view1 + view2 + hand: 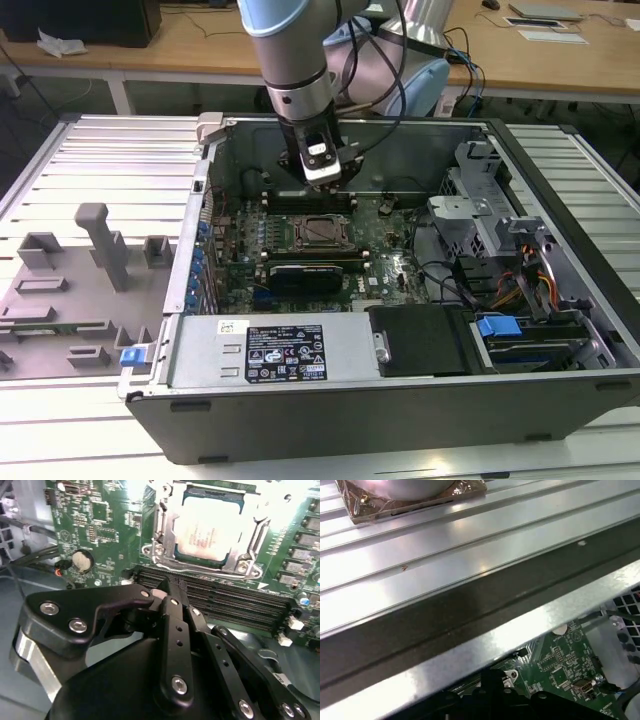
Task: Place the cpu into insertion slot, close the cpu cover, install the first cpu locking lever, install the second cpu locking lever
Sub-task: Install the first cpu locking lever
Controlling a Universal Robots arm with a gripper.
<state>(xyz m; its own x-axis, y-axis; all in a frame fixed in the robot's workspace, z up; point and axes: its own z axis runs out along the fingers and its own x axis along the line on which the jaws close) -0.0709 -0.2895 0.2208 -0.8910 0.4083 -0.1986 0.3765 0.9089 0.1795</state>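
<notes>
The cpu [207,530] is seated in the slot [167,537], with the cover [250,562] lying over its edges, near the middle of the board [380,265] inside the case [400,400] on the counter [100,170]. The claw [167,592] is held just above the board beside the socket, toward the case's rear wall, its fingers [172,610] drawn together on nothing. Judged from this, a lever is the step in hand: the lever is best pressed down squarely and tucked fully under its hook, with the cover kept flat.
</notes>
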